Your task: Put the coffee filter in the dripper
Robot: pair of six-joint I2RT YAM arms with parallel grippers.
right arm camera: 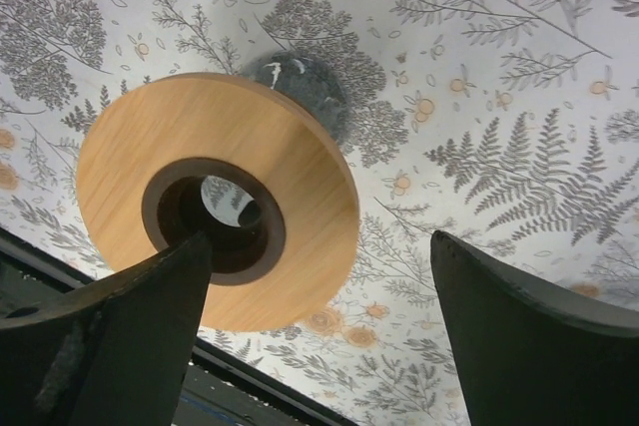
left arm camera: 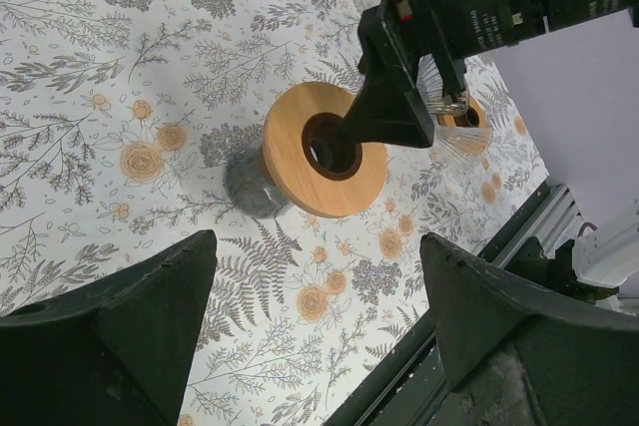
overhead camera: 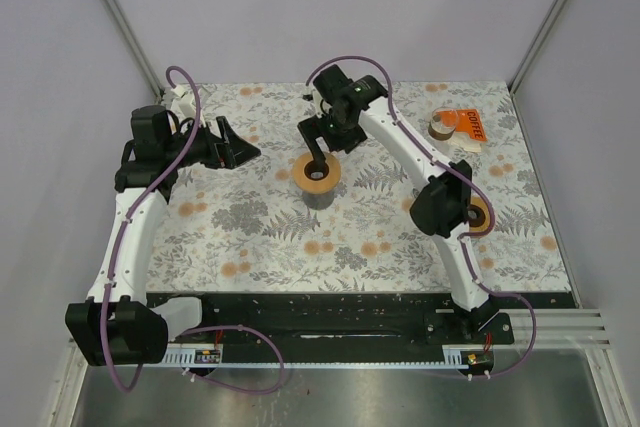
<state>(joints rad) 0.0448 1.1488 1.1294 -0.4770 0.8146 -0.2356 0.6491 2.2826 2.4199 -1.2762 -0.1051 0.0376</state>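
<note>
The dripper [overhead camera: 316, 175], a wooden ring with a dark hole on a glass base, stands mid-table. It also shows in the left wrist view [left arm camera: 300, 162] and the right wrist view [right arm camera: 290, 187]. My right gripper [overhead camera: 318, 145] hangs just above it, open and empty [right arm camera: 318, 244], with one finger [right arm camera: 130, 336] over the hole. My left gripper [overhead camera: 240, 143] is open and empty [left arm camera: 318, 241], left of the dripper and aimed at it. Brown filters [overhead camera: 441, 127] sit by an orange coffee pack [overhead camera: 472, 125] at the far right.
A pale pleated object with an orange-brown ring [overhead camera: 480, 215] lies behind my right arm's elbow; it also shows in the left wrist view [left arm camera: 454, 112]. The black base rail [overhead camera: 330, 317] runs along the near edge. Walls close in the table at the back and sides.
</note>
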